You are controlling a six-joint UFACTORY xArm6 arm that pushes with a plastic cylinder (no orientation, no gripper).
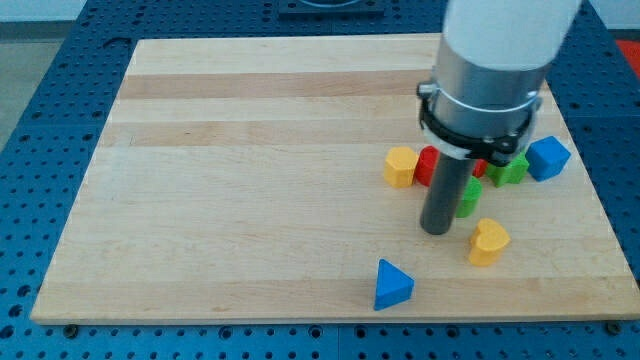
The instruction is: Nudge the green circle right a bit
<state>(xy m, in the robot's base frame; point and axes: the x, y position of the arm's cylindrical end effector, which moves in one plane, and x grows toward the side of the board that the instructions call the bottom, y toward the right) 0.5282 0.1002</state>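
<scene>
The green circle (469,196) is mostly hidden behind my rod; only its right side shows. My tip (437,230) is just to its left and slightly below it, close or touching. A red block (427,165) sits above it, partly hidden by the rod. A yellow block (400,166) is to the left of the red one. Another green block (510,169) lies up and to the right, partly under the arm.
A blue block (547,157) sits at the right near the board's edge. A yellow heart-like block (488,241) lies below and right of the tip. A blue triangle (393,284) lies near the board's bottom edge. The wooden board (250,180) rests on a blue perforated table.
</scene>
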